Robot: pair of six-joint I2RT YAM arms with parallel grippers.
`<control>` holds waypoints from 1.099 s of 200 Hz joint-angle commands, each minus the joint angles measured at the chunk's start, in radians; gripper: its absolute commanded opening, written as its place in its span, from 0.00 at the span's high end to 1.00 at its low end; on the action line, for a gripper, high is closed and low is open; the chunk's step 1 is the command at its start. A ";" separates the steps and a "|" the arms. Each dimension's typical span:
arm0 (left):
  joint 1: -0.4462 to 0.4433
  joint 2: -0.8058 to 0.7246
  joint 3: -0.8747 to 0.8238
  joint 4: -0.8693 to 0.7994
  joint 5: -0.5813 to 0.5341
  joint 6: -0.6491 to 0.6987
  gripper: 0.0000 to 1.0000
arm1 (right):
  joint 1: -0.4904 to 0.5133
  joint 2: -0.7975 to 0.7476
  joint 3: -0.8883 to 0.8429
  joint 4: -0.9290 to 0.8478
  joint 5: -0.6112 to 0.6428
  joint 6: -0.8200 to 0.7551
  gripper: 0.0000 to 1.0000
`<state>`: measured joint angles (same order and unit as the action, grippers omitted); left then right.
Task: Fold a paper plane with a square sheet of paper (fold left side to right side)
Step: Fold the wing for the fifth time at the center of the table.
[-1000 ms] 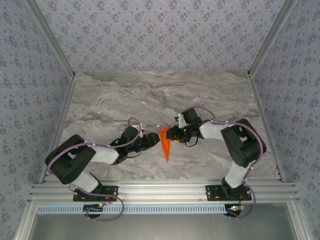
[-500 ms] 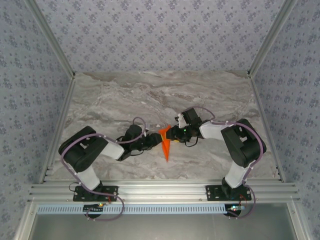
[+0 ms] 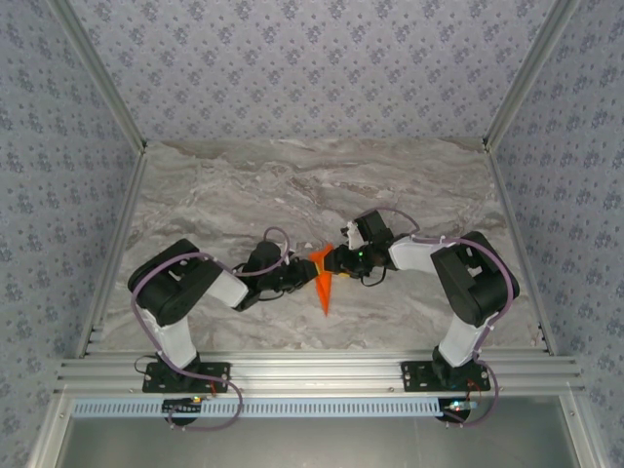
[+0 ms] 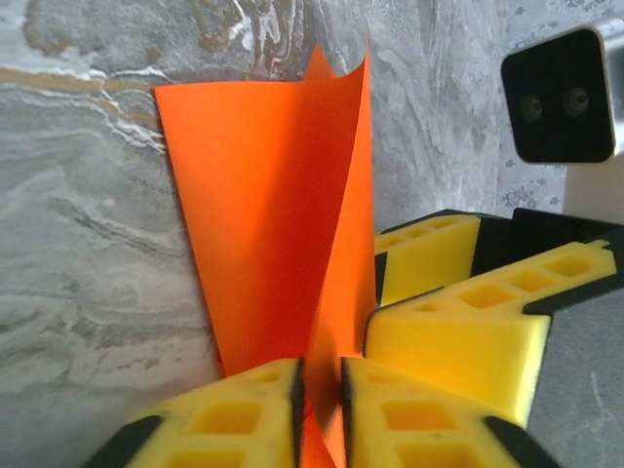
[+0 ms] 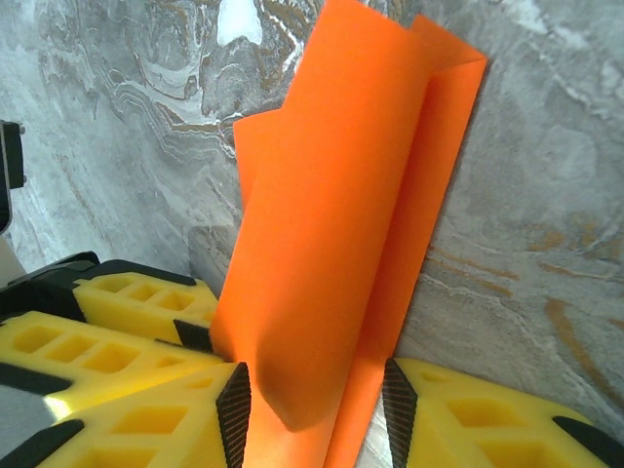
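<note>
Overhead, we saw one orange paper plane [image 3: 323,292] on a grey marble table [image 3: 244,185], with floral walls [image 3: 312,58] around it.
We counted two grippers at the plane's wide end, partly hiding it. The left gripper [image 4: 319,375] pinched a raised flap. The right gripper [image 5: 317,380] stood half apart astride the plane, and we could not tell whether it gripped.

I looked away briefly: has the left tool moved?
Yes. The left tool edged slightly right, away from the table's left rail, and now pinches the orange paper plane.
</note>
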<state>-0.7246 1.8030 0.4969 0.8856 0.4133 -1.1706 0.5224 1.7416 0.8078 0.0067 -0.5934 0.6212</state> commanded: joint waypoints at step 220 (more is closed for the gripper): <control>0.028 0.008 0.045 -0.054 0.002 0.087 1.00 | -0.035 0.041 0.032 0.084 -0.089 0.058 0.46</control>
<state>-0.7017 1.8030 0.5171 0.8402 0.4080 -1.1114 0.4805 1.7554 0.8127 0.0982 -0.6731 0.6704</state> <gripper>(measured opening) 0.040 0.537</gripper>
